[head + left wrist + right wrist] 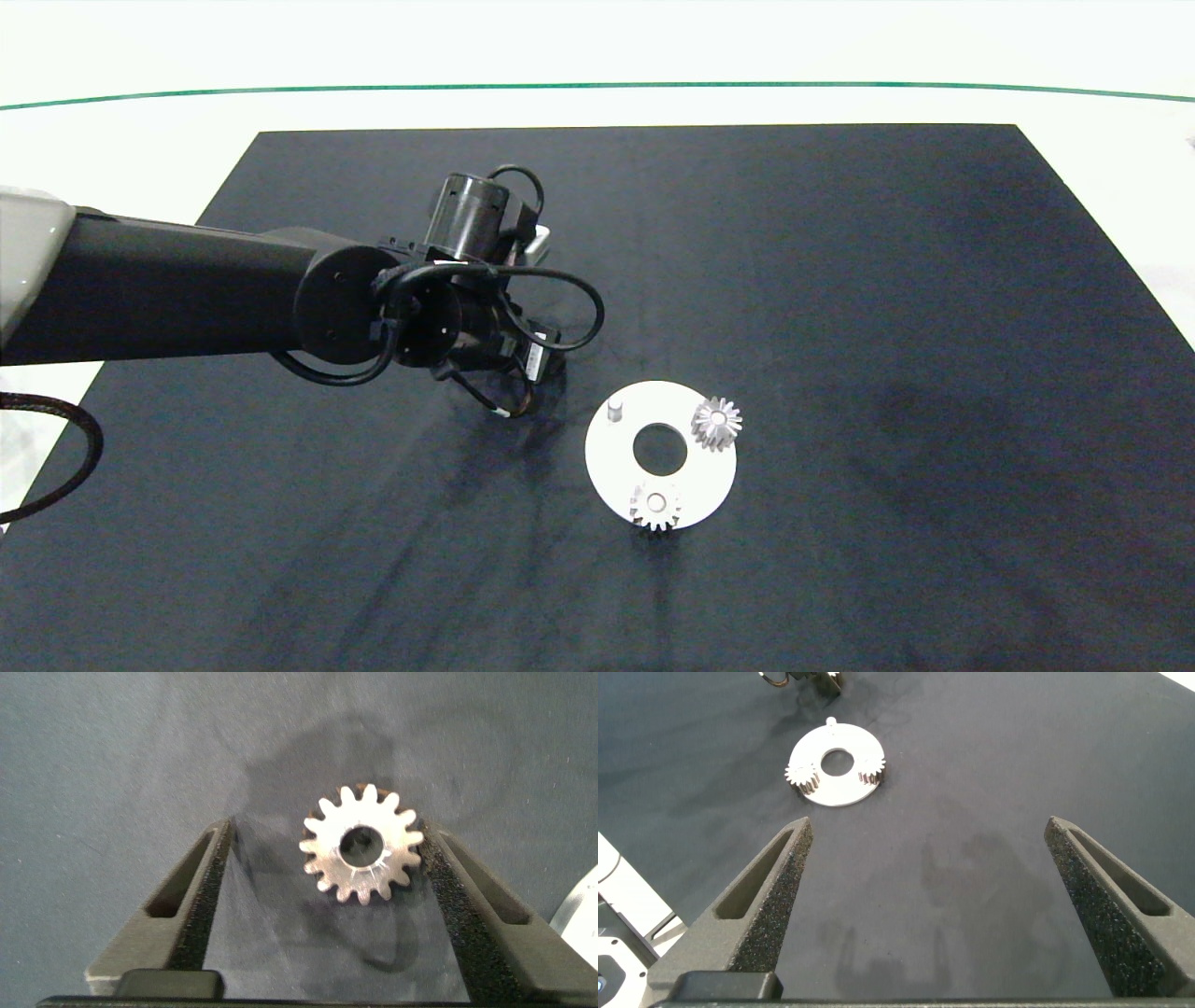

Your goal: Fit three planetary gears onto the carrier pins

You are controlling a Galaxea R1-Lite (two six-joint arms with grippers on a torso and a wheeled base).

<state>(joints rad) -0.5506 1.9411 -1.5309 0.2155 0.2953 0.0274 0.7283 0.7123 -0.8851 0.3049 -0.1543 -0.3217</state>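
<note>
Nearest the left wrist camera, 1 planetary gear (362, 844) lies flat on the dark mat (840, 280) between the left tool's (327, 882) spread fingers; one pad (447, 891) touches its teeth, the other stands apart. On the white disc (607, 462), 2 gears (716, 423) (655, 507) sit on carrier pins, and 1 pin (614, 410) stands bare. The left arm (187, 289) reaches over the mat just beside the disc. The right tool (929, 873) hangs wide open above the mat, well apart from the disc. The mat covers the white table (140, 140).
</note>
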